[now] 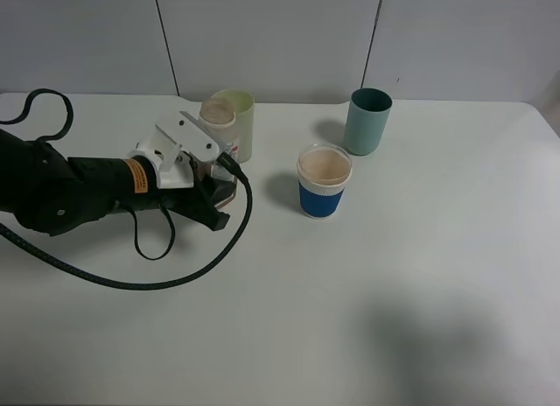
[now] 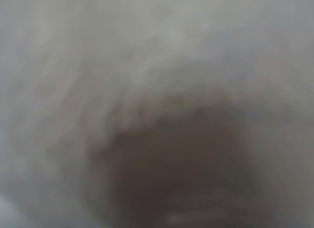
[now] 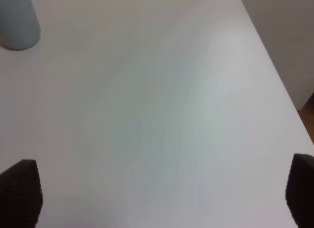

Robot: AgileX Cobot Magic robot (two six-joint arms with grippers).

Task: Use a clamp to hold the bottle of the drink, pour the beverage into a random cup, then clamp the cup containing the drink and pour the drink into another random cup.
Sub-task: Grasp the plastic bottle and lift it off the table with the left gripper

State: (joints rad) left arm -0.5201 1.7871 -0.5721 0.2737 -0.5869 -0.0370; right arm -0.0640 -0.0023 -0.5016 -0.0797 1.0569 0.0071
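While left pincer [image 1: 219,192] pinches bottle [image 1: 219,115] beside yellow-green tumbler [image 1: 244,126], right pincer [image 3: 159,196] hangs spread over white surface [image 3: 171,90]; blue-sleeved cup [image 1: 323,194] stands apart.

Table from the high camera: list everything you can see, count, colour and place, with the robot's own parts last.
bottle: one, clear with a white and red label, left of centre.
tumbler: one, pale yellow-green, just behind the bottle.
blue cup: one, blue sleeve, white band, centre.
teal cup: one, teal, behind the blue cup, to its right.
table: one, white.
cable: one, black, looped at left.
left gripper: one, white housing, shut on the bottle.
right gripper: one, dark, open, wrist view only.
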